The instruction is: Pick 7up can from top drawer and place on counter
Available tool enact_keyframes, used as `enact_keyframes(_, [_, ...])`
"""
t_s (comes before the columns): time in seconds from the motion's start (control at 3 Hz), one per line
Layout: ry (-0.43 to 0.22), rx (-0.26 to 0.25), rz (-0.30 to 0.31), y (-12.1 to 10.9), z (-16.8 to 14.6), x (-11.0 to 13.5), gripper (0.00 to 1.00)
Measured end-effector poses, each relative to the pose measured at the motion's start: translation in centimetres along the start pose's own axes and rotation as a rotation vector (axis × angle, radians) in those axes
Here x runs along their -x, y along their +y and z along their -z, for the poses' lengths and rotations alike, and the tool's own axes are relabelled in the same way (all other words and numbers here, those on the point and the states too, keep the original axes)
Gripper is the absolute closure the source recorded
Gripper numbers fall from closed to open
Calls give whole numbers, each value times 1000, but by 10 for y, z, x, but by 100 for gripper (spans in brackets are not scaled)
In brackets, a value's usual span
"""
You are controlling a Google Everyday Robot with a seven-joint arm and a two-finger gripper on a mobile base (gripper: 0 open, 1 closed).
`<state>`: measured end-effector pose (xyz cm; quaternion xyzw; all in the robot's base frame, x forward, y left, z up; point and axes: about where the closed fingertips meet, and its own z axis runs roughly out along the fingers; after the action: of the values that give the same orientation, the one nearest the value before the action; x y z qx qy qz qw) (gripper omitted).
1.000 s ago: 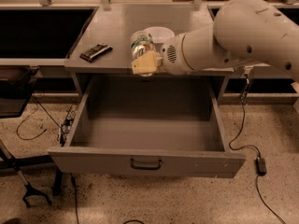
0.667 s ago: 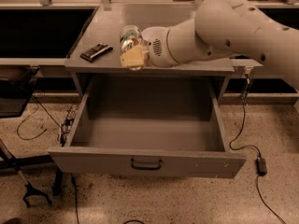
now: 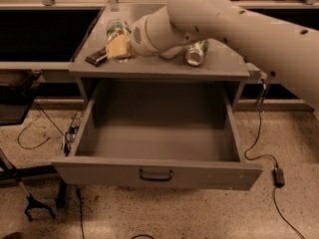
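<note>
Near the front-left corner of the counter (image 3: 164,68) lies a dark flat object (image 3: 95,57). Just to its right the gripper (image 3: 118,44) hangs low over the left part of the counter, its pincer closed on the 7up can (image 3: 115,30), which sits tilted in the grasp with a tan finger pad (image 3: 119,48) across its lower half. The main risk is the set-down: lowered here, the can's base could land on the dark object and tip, or, released while tilted, it could roll toward the left or front edge and drop, possibly into the open, empty top drawer (image 3: 157,172) below. Further right, a second can (image 3: 196,54) lies on its side near the front-right corner, close under the arm (image 3: 239,29); a sweep of the arm could nudge it off. Compared with a second ago, the can has been carried leftward over the counter, and the second can is now uncovered.
</note>
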<state>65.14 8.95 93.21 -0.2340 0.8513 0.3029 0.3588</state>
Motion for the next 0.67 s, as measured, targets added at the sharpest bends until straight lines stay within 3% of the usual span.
enact_keyframes(0.33, [31, -17, -1, 3, -29, 21, 100])
enact_keyframes(0.67, [79, -72, -19, -3, -53, 38, 100])
